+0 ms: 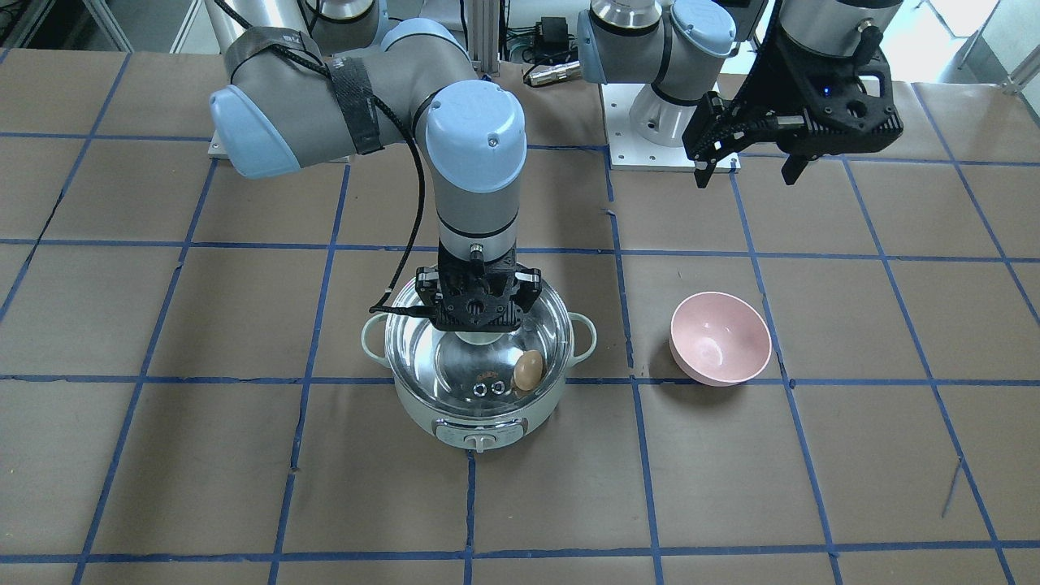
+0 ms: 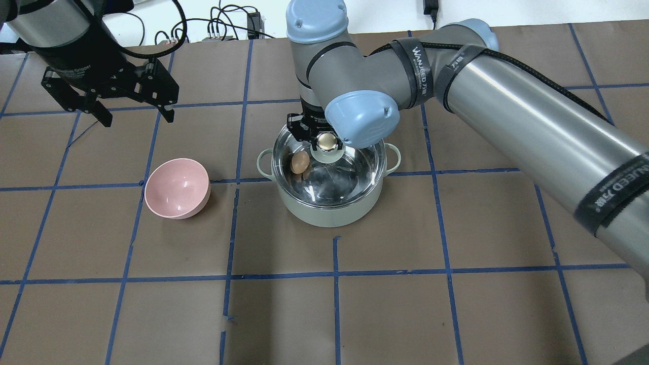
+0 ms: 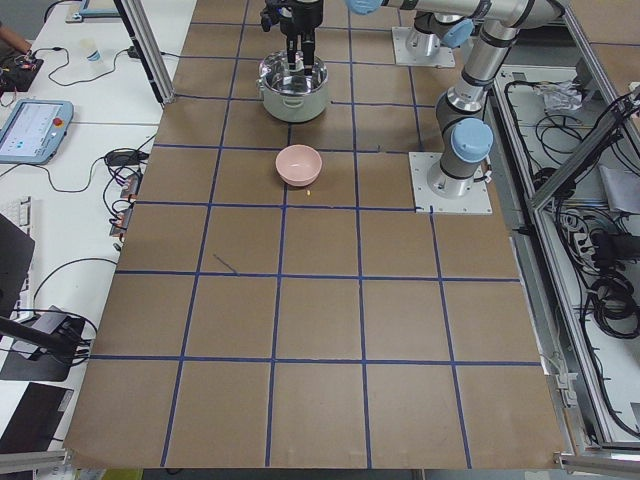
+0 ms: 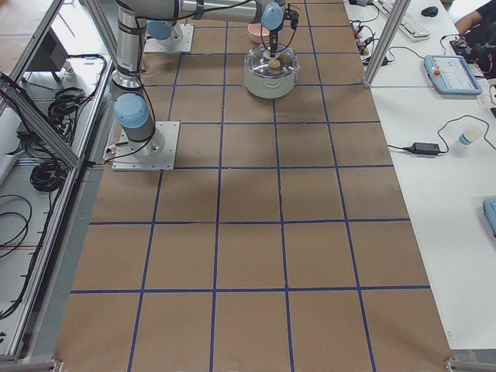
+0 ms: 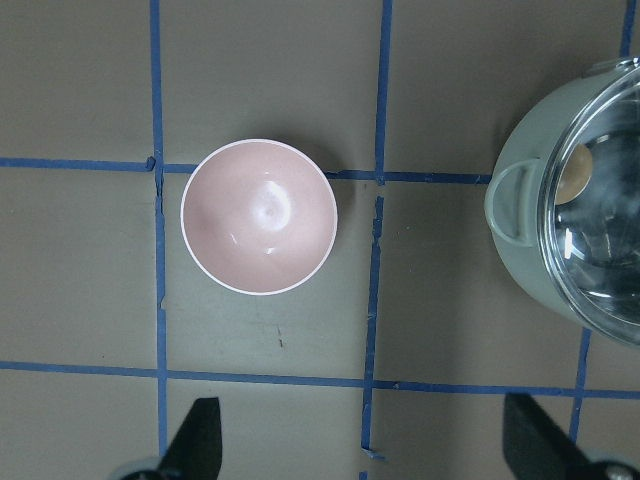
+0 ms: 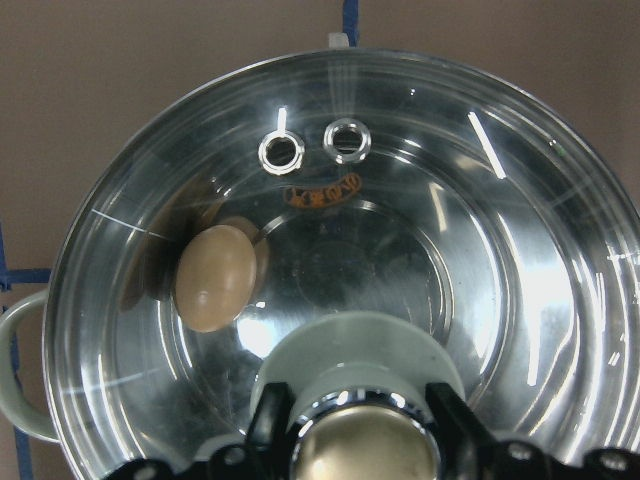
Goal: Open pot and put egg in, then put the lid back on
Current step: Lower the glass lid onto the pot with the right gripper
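Observation:
The mint-green pot stands mid-table with the clear glass lid on it. The brown egg lies inside on the steel bottom, seen through the glass in the right wrist view, near the two vent rings. My right gripper stands straight above the pot, its fingers closed against both sides of the lid's knob. My left gripper is open and empty, high above the table, away from the pot.
A pink bowl sits empty on the brown mat, on my left of the pot, below the left gripper's camera. Blue tape lines cross the mat. The right arm's elbow is raised well off on my right of the pot.

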`<action>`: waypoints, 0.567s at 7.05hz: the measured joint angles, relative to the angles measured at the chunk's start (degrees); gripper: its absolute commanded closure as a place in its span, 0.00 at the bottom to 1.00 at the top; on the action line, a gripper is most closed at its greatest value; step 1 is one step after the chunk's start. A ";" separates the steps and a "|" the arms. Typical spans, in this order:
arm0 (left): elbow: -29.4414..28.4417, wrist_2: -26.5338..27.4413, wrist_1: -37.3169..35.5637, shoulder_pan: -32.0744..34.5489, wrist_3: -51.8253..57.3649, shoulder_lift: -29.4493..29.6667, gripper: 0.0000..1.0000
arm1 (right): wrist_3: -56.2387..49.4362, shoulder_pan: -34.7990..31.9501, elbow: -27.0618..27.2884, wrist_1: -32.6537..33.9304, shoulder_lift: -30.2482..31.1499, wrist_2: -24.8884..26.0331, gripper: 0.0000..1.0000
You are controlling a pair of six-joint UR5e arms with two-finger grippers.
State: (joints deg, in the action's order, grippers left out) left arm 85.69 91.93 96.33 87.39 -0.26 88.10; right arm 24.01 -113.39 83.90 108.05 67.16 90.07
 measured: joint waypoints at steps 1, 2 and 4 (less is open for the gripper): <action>0.00 0.00 0.00 0.03 0.00 -0.02 0.00 | 0.06 0.08 -0.76 -0.50 0.00 -0.25 0.92; 0.00 0.00 0.00 0.03 0.00 -0.03 0.00 | 0.28 0.14 -1.42 -1.22 0.00 -0.49 0.92; 0.00 0.00 -0.06 0.02 0.00 -0.03 0.00 | 0.81 0.18 -1.50 -2.06 -0.08 -0.69 0.92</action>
State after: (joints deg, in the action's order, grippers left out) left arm 85.69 91.93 96.27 87.41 -0.26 88.07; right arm 24.82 -113.21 82.40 106.00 67.08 89.38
